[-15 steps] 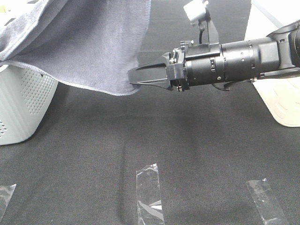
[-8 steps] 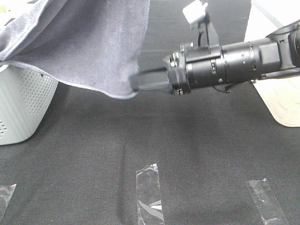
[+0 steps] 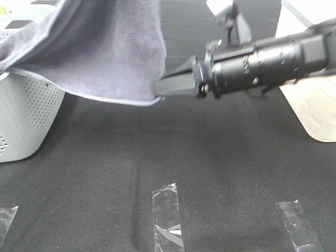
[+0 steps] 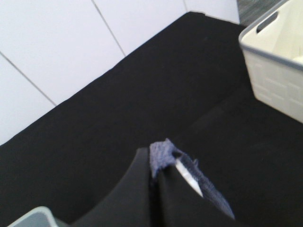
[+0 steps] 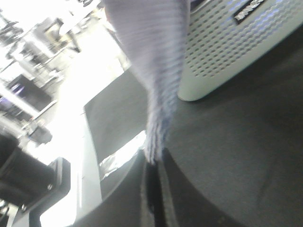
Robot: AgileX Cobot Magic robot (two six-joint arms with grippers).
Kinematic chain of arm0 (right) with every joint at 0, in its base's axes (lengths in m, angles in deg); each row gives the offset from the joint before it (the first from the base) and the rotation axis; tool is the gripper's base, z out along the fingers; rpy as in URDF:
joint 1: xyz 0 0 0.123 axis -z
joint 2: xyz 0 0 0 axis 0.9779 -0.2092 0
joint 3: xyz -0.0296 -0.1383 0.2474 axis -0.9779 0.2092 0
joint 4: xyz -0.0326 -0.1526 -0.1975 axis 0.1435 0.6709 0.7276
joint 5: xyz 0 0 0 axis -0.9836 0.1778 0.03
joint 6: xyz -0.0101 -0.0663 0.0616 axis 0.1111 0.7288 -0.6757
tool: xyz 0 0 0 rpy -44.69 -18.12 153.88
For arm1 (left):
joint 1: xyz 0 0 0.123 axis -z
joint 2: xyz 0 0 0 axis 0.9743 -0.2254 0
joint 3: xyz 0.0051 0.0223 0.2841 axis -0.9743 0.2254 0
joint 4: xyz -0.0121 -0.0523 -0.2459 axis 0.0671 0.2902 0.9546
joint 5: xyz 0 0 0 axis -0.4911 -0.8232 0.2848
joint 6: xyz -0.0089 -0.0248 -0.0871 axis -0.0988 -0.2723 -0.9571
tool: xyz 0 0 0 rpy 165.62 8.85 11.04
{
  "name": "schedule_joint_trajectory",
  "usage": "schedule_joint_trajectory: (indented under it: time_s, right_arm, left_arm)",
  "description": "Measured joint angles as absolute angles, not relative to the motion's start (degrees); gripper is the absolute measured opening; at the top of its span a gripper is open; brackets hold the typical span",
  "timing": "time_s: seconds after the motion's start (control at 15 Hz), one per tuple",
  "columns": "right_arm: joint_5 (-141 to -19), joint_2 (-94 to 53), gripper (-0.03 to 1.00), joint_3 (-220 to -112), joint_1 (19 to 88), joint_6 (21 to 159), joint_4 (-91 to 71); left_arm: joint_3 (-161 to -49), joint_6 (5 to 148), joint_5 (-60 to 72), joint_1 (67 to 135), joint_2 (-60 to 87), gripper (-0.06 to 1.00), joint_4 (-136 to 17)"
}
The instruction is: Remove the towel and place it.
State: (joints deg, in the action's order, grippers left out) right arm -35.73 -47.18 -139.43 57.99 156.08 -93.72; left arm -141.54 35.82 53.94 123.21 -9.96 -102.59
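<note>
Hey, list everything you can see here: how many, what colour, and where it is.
towel: one, greyish purple, hanging at the upper left, above the perforated basket
perforated basket: one, pale grey, left edge of the table
cream basket: one, off-white, right edge
tape strips: three, clear, along the near side of the table
table cover: one, black, under everything
left gripper: one, black, shut on a bit of the towel
right gripper: one, black, shut on the towel's lower corner
</note>
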Motion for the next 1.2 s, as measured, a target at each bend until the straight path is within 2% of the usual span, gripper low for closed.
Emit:
schedule_joint_trajectory:
  time_s: [0.2, 0.33, 0.4, 0.47, 0.6, 0.93, 1.2]
  right_arm:
    - [-40.1, -42.8, 0.0, -139.9, 58.0, 148.9, -89.7]
    - [-45.0, -36.4, 0.0, -142.8, 58.0, 129.4, -74.8]
    - [-45.0, -36.4, 0.0, -142.8, 58.0, 129.4, -74.8]
    - [-44.7, -35.5, 0.0, -145.0, 58.0, 118.2, -65.0]
    - [-44.6, -35.5, 0.0, -146.0, 58.0, 110.4, -58.8]
    - [-44.3, -35.5, 0.0, -146.0, 58.0, 106.6, -55.7]
    - [-44.3, -35.5, 0.0, -148.5, 58.0, 101.8, -49.3]
  left_arm:
    - [-141.5, 34.4, 57.5, 123.2, -10.1, 0.0, -104.8]
    - [-141.5, 31.2, 63.4, 123.2, -11.9, 0.0, -109.1]
    - [-141.5, 31.2, 63.4, 123.2, -11.9, 0.0, -109.1]
    - [-141.5, 29.1, 65.7, 123.2, -13.9, 0.0, -109.4]
    - [-141.5, 28.3, 66.8, 122.5, -14.7, 0.0, -108.8]
    - [-141.5, 28.2, 66.5, 114.8, -17.8, 0.0, -96.7]
    - [-141.5, 28.5, 62.8, 112.3, -21.7, 0.0, -95.3]
